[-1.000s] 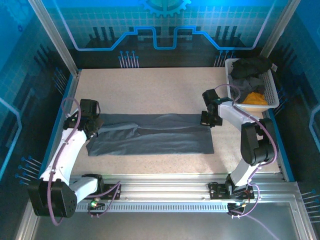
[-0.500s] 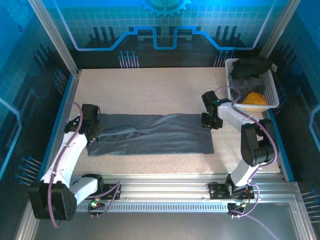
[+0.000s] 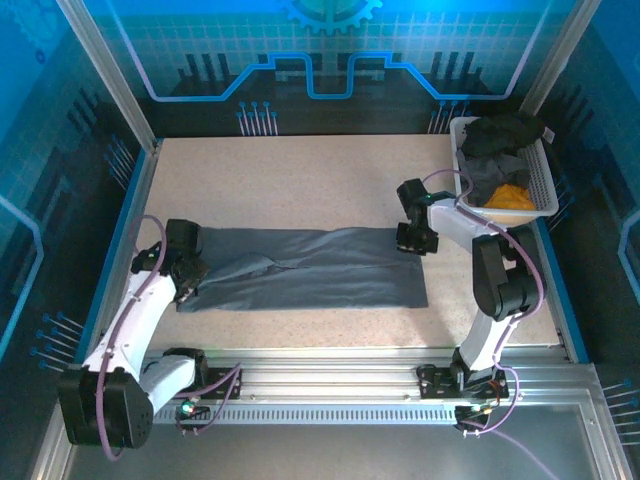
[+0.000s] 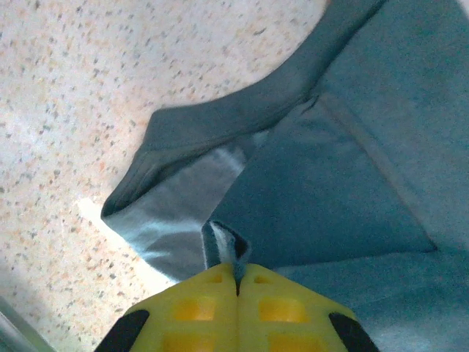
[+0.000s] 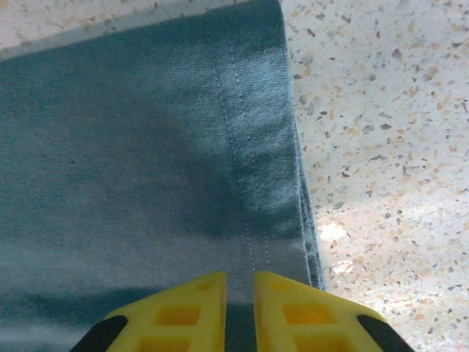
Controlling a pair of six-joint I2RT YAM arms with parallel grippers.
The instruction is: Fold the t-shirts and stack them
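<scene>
1. Jaws on the left are pressed together on a little tuck of the grey t-shirt [image 3: 310, 275], right at its collar end.
2. Shirt's lying on the tabletop [image 3: 300, 180] as a long strip, folded lengthwise, so I'd call this mid-fold.
3. Over at the hem corner, jaws on the right sit nearly together; can't tell if they've got cloth. Next move probably needs both ends gripped, then one end carried over the other.
4. Far right, the basket [image 3: 545, 175] holds the other t-shirts [image 3: 505, 135].
</scene>
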